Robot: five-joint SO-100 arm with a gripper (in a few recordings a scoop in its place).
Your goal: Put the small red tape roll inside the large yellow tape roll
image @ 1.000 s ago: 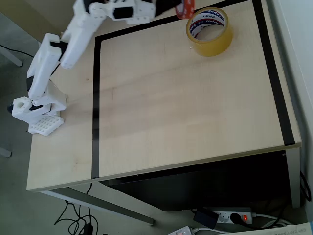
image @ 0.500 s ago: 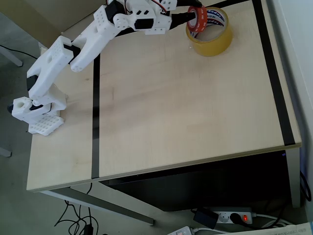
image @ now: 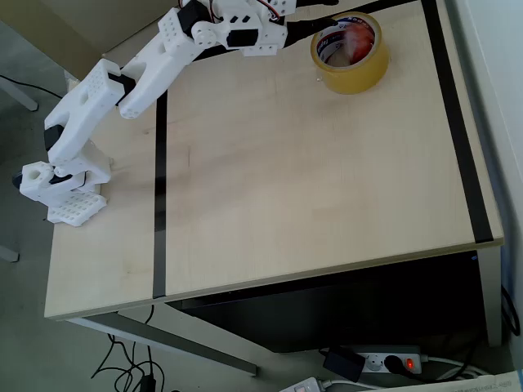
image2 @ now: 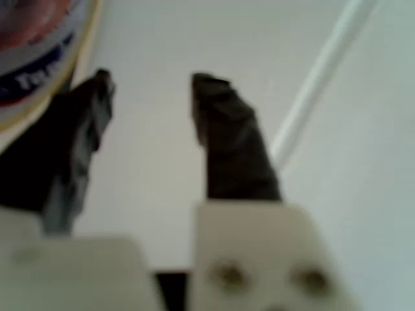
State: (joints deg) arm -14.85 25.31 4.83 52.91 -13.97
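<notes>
Release step judged in hand: claw (image2: 149, 84) spread and empty beside the large yellow tape roll (image: 351, 72), small red tape roll (image: 353, 45) a blur within its core; next, withdrawal clear of the desk (image: 310, 188).

Pale wood worktop (image: 310, 188) bordered with black tape lines (image: 159, 196). Grey floor (image: 24, 269) left; power strip (image: 384, 361) and cables (image: 131, 363) below.
</notes>
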